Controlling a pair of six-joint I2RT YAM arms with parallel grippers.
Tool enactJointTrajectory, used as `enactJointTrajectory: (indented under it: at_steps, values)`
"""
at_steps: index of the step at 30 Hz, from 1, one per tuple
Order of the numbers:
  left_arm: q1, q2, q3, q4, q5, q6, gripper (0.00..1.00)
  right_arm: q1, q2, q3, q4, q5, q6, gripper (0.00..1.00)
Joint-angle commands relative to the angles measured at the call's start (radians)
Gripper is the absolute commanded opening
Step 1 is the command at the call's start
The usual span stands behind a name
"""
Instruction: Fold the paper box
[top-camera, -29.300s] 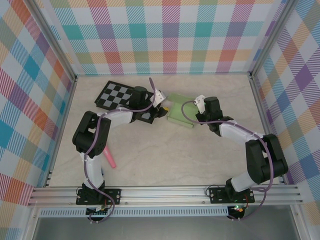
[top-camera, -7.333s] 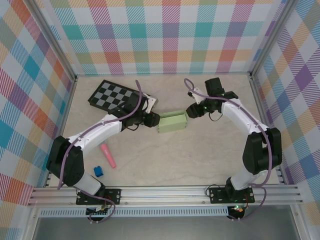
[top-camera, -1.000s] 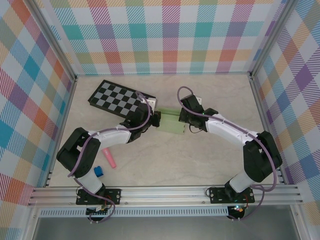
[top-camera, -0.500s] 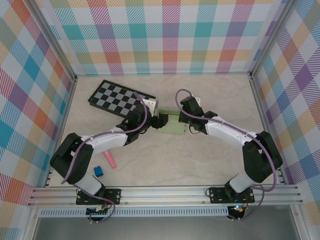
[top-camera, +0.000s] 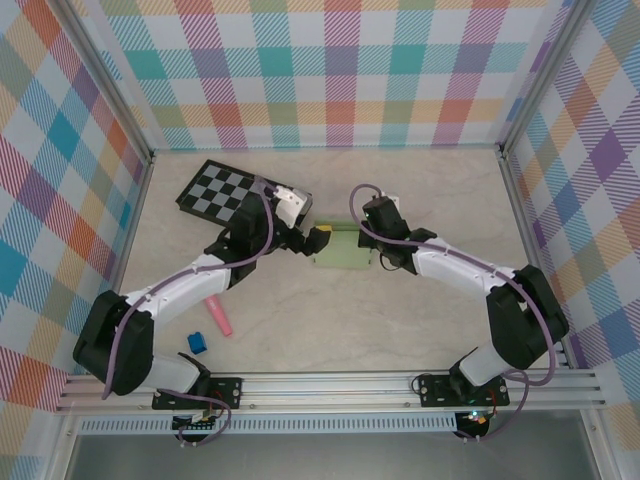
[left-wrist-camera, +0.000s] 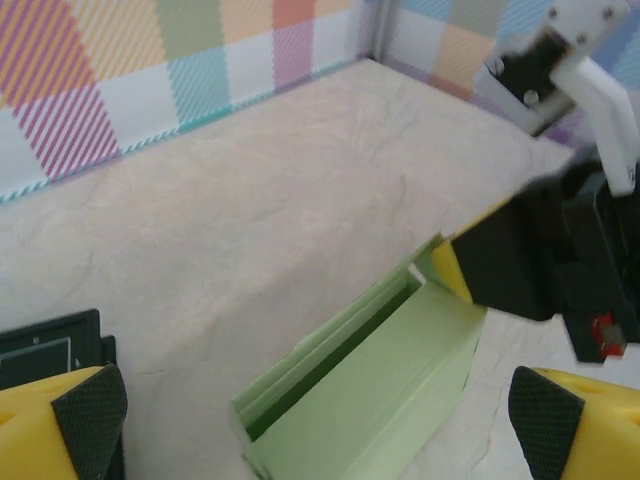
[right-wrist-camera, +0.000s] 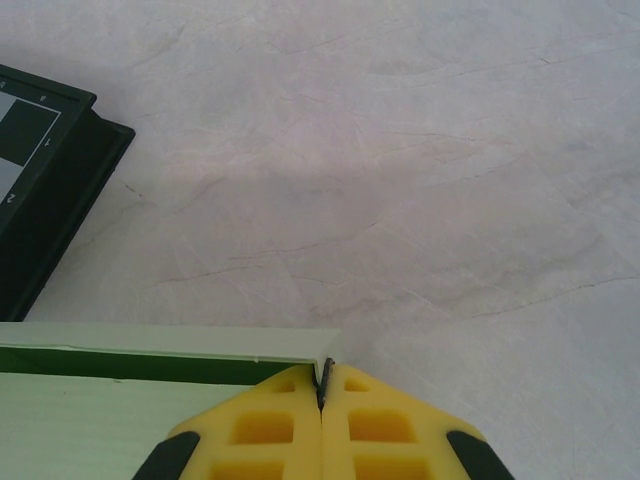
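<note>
Mostly done, I'd guess: the paper box (top-camera: 345, 252) is sitting folded-up mid-tabletop (top-camera: 300, 330), one long seam gaping. The left hand (top-camera: 312, 240) is hanging wide open at its 9 o'clock end, and the right hand (right-wrist-camera: 320, 385) is sitting closed at its 3 o'clock edge.

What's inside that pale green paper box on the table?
Through the narrow gap along one edge of the paper box, seen from the left wrist, there is shadowed green card and no contents. Its flat top panel covers the rest of the inside, so that part is hidden.
</note>
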Motion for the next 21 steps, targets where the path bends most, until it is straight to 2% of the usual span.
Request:
enactJointTrajectory:
  at_steps: [1, 3, 5, 7, 18, 21]
  values:
    - [0.065, 0.065, 0.077, -0.171, 0.238, 0.38, 1.0, 0.007, -0.005, -0.046, -0.017, -0.049, -0.044, 0.0]
    - [0.081, 0.105, 0.137, -0.342, 0.377, 0.625, 1.0, 0.007, -0.009, -0.059, 0.003, -0.058, -0.06, 0.0]
    - [0.089, 0.144, 0.2, -0.465, 0.462, 0.752, 1.0, 0.007, -0.012, -0.063, 0.008, -0.06, -0.073, 0.0]
    - [0.088, 0.179, 0.224, -0.495, 0.482, 0.828, 1.0, 0.007, -0.02, -0.07, 0.009, -0.056, -0.078, 0.0]
    - [0.06, 0.278, 0.262, -0.366, 0.311, 0.88, 1.0, 0.007, -0.05, -0.097, 0.044, -0.081, -0.095, 0.0]
    - [0.046, 0.323, 0.283, -0.361, 0.317, 0.864, 1.0, 0.007, -0.049, -0.097, 0.052, -0.085, -0.096, 0.0]
